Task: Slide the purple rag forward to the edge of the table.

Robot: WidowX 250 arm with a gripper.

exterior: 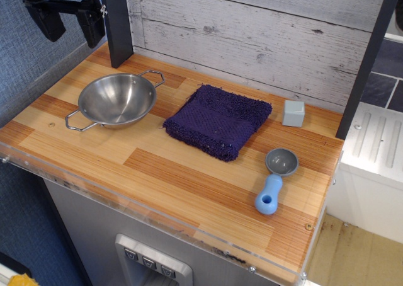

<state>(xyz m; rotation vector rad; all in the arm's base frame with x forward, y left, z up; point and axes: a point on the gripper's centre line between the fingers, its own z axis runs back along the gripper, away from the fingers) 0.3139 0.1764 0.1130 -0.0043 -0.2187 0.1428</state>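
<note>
The purple rag [218, 120] lies flat on the wood-plank table [164, 179], toward the back middle, right of the steel bowl [117, 99]. It is dark purple-navy with fuzzy edges. My gripper [68, 22] hangs high at the top left, above and behind the bowl, far from the rag. Its two black fingers are spread apart and hold nothing.
A small grey cube [293, 113] sits right of the rag near the back wall. A blue-handled grey scoop [276, 180] lies front right of the rag. A dark post [116, 24] stands at back left, another at right [368, 59]. A clear acrylic rim [138, 220] edges the front.
</note>
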